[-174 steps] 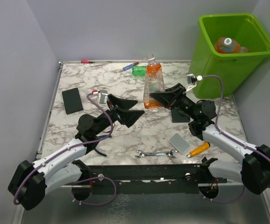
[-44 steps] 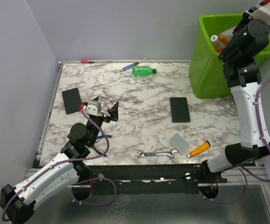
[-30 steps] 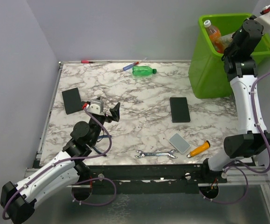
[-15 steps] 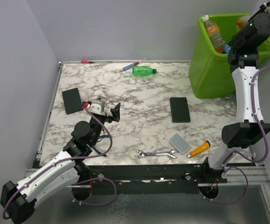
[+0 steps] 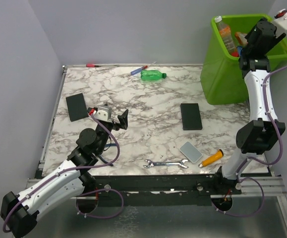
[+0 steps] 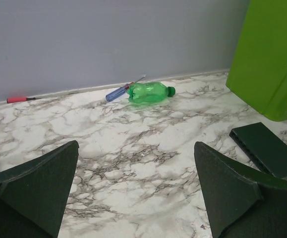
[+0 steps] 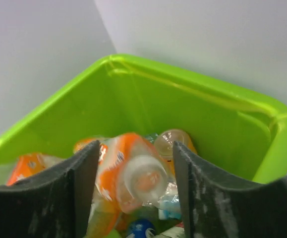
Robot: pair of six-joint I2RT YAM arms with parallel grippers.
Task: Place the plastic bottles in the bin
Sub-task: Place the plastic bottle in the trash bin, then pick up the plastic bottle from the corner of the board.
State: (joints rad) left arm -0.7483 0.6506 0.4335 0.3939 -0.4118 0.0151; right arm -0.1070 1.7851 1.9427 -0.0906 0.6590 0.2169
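Mostly open marble: the widest free stretch of the table (image 5: 148, 134) (image 6: 133, 129) runs from the left jaws to the far edge.

- Far edge: one green bottle (image 5: 152, 75) (image 6: 149, 92) on its side, just beside a blue-handled screwdriver (image 5: 139, 70) (image 6: 118, 93). A red-handled screwdriver (image 5: 93, 65) (image 6: 18, 99) lies toward the far-left corner.
- Near edge: wrench (image 5: 165, 163), grey slab (image 5: 190, 152), orange-handled tool (image 5: 211, 158).
- Left black slab (image 5: 77, 107) lies by the left edge; right black slab (image 5: 191, 116) (image 6: 267, 153) lies near the bin.
- Bin (image 5: 227, 74) (image 6: 277, 59) (image 7: 148, 109) at the far-right corner holds a heap of orange bottles (image 7: 27, 166); a white-capped bottle (image 5: 226, 33) leans upright at its left wall.
- Left jaws — spread wide, holding nothing, high over the table's left half, well apart from the green bottle.
- Right jaws — spread wide above the bin's mouth, gripping nothing.
- Right wrist view alone shows an orange bottle (image 7: 133, 173) in the heap below the gap and a blue cap (image 7: 141, 229).
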